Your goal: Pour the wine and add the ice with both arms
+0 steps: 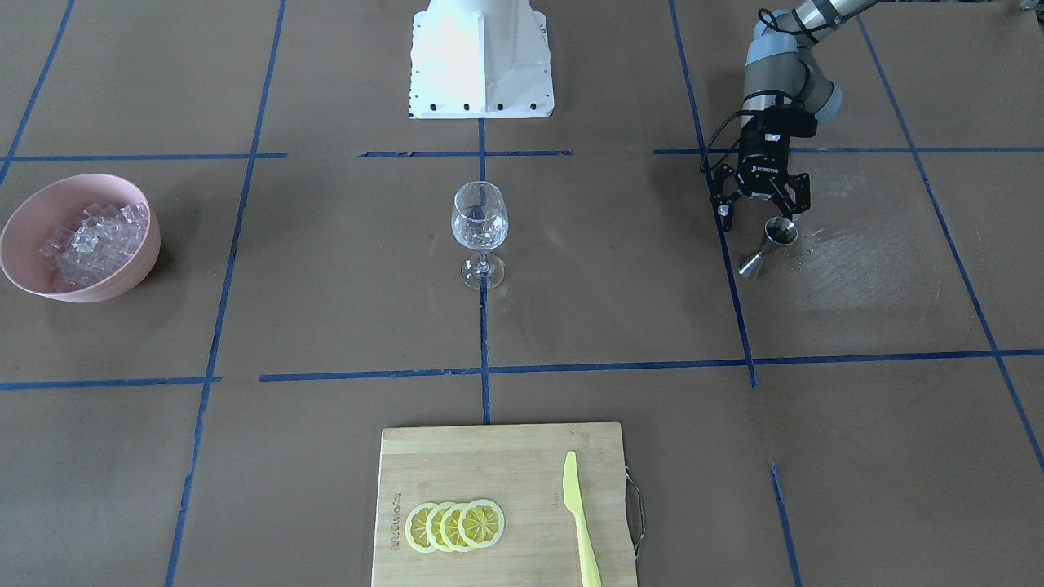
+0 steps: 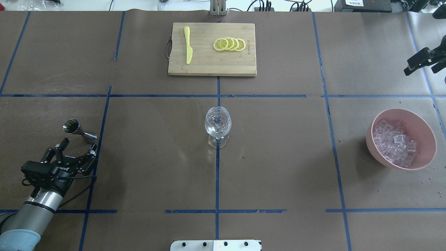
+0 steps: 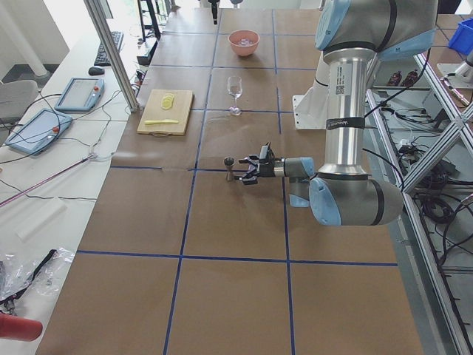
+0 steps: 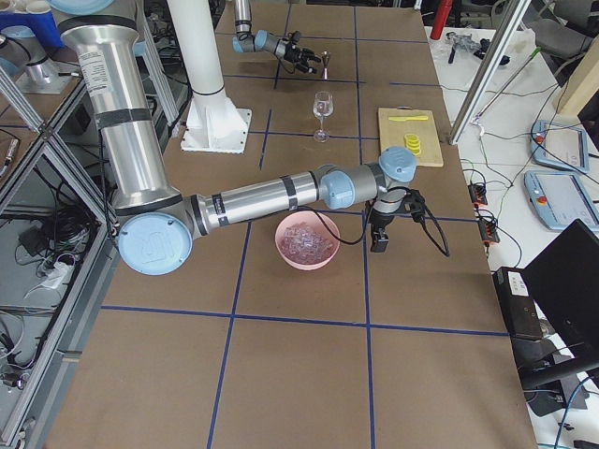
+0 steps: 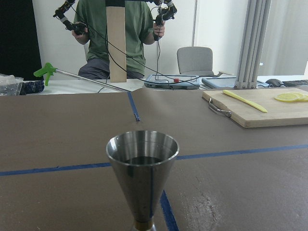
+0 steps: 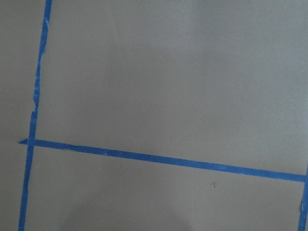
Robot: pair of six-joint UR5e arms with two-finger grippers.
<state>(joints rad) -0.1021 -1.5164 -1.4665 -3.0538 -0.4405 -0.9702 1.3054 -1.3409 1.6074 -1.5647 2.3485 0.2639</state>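
Note:
A clear stemmed wine glass point(image 1: 479, 228) point(image 2: 217, 125) stands at the table's middle. A steel jigger point(image 2: 75, 129) point(image 1: 771, 244) stands upright with dark liquid in it, close in the left wrist view point(image 5: 143, 178). My left gripper point(image 2: 79, 143) point(image 1: 758, 214) is open and empty, low over the table just short of the jigger. A pink bowl point(image 2: 428, 136) point(image 1: 24, 220) holds the ice point(image 2: 393, 144) point(image 1: 94, 236). My right gripper point(image 2: 420, 71) hangs beyond the bowl at the far right, fingers spread, empty; it also shows in the exterior right view point(image 4: 379, 238).
A wooden cutting board point(image 2: 212, 62) at the far edge carries lemon slices point(image 2: 230, 44) and a yellow-green knife point(image 2: 188, 48). The white robot base point(image 1: 481, 57) stands at the near edge. A person point(image 5: 122, 33) stands beyond the table.

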